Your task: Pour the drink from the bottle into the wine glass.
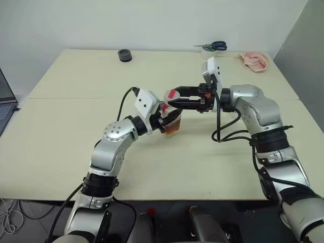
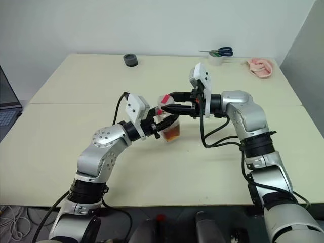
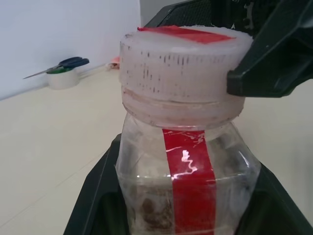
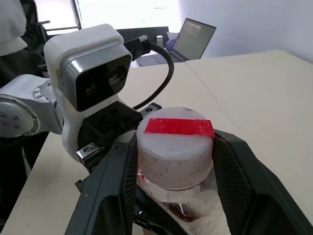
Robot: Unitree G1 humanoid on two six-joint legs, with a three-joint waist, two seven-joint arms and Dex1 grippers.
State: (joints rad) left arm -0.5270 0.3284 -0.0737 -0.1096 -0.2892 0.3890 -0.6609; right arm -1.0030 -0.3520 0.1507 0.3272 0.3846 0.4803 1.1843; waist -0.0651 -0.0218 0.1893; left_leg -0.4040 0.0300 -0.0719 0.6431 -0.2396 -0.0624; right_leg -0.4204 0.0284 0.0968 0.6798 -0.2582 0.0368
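Over the middle of the table [image 1: 76, 167], held up off the surface, I've got the bottle [image 1: 172, 121] pinned in my left gripper [image 1: 164, 120] — jaws squeezed down on the clear body, bottle standing upright with its long axis vertical, amber drink [image 1: 172, 130] sitting in the bottom. My right gripper [image 4: 174, 161] comes in level from the right and straddles the cap [image 4: 174, 147]: one black finger on each side of that white cap with the red strip across the top. In the right wrist view the fingers sit just beside the cap, and I honestly can't tell if they're biting yet or just framing it — call it partly closed around the cap.

So the relation that matters: the cap is right between the right fingers, directly above the left grip, same vertical line. My read is the next move is a twist-off, so the right wrist has to turn about that upright axis while the left keeps the body from spinning.

Cap's on, nothing poured. Far right there's scissors [image 1: 215, 46] on a tape roll [image 1: 210, 49].
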